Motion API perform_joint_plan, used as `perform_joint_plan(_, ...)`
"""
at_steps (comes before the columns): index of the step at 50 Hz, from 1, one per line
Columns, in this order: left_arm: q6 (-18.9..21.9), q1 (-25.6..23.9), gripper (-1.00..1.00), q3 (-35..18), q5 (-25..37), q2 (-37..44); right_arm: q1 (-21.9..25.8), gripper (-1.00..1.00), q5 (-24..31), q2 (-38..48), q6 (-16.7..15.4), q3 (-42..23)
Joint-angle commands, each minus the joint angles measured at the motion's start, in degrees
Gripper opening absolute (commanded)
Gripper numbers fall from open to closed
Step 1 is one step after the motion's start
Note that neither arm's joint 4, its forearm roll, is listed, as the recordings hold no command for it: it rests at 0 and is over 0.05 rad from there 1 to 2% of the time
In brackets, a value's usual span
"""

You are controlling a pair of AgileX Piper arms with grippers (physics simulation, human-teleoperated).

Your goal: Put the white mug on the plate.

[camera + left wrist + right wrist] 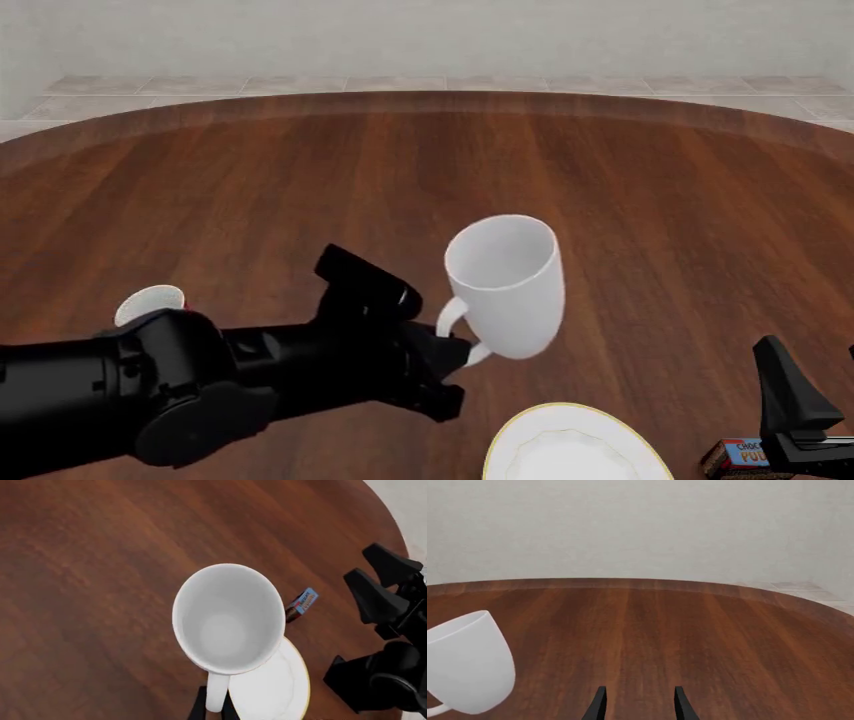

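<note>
Left wrist view: the mug (229,620) hangs in the air, its mouth facing the camera, held by its handle so the body is free to come down on the plate (273,682), which lies just past and below it, partly hidden by it. The left jaws (212,709) pinch the handle. A small packet (301,603) lies on the surface (100,580) just beyond the plate, and the right arm (383,630) stands dark to one side.

Front view: the mug is tilted, lifted clear of the surface and not yet over the plate (577,450), which sits at the near edge. The left arm (200,380) reaches in low, nearly level, wrist rolled. A red mug (150,303) shows behind it.

Right wrist view: the right jaws (639,704) are spread, holding nothing, pointing level toward the far edge; the mug floats beside them
</note>
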Motion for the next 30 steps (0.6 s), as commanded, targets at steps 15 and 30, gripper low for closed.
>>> perform_joint_plan(15,0.58,-2.75,-1.00,-0.98,-1.01,1.82,-0.05,1.00,-0.09,0.07,-0.11,0.04)
perform_joint_plan(30,1.32,-5.54,-1.00,-2.16,-0.77,2.69,-0.07,1.00,-0.09,0.07,-0.09,0.04)
